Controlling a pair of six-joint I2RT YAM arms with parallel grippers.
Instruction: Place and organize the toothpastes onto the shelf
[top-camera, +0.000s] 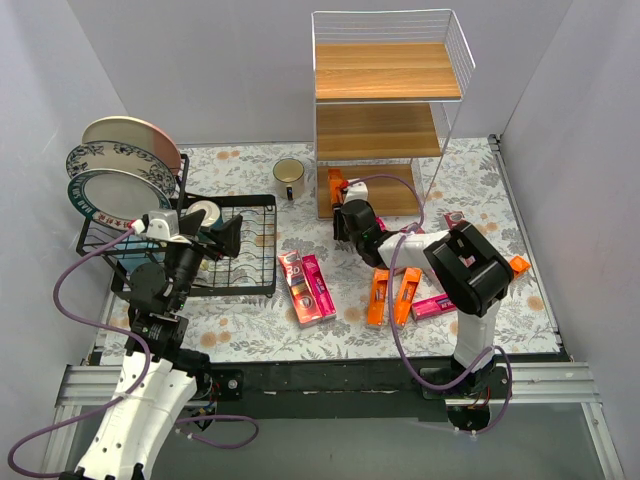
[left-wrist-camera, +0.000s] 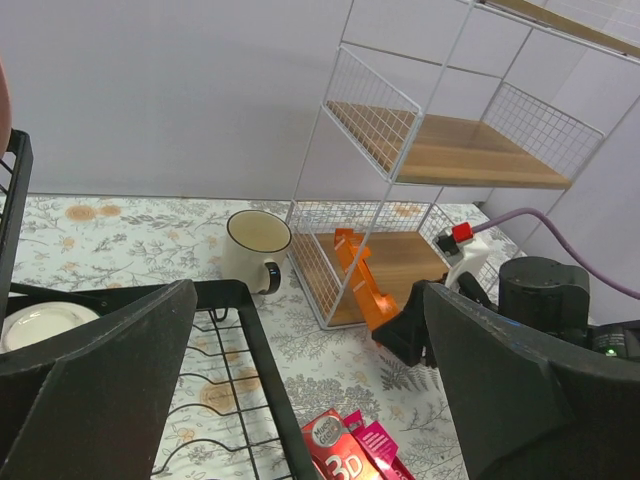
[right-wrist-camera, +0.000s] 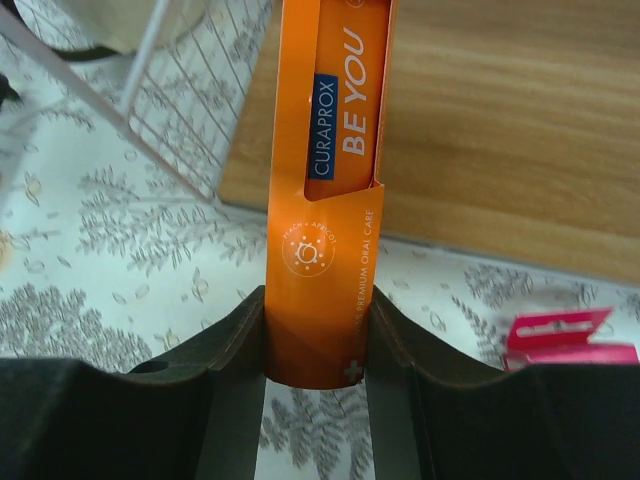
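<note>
Closest to the near edge, loose cartons (top-camera: 378, 297) are lying flat on the floral tabletop. Two orange ones are side by side, and a red carton (top-camera: 295, 283) is touching a pink carton (top-camera: 319, 285) to their left.

By the left edge, the left gripper (left-wrist-camera: 310, 295) is hanging with jaws spread wide over the dish rack (top-camera: 245, 205), holding nothing.

Further in, the right gripper (right-wrist-camera: 315, 350) is clamping the near end of an orange carton (right-wrist-camera: 325, 200). The carton is tilting upward, with its far end reaching into the lowest tier of the shelf (top-camera: 390, 70) at the far edge. Whether that end is touching the board cannot be told.

The carton is slim and long, printed "CURAPROX BE YOU" in white. It is likely light, stiff along its length and smooth-faced, though hollow enough to dent under a hard squeeze. Gripping across the narrow width is suiting it. A hold nearer the middle would probably be limiting swing.

The two upper boards are showing no cartons.
</note>
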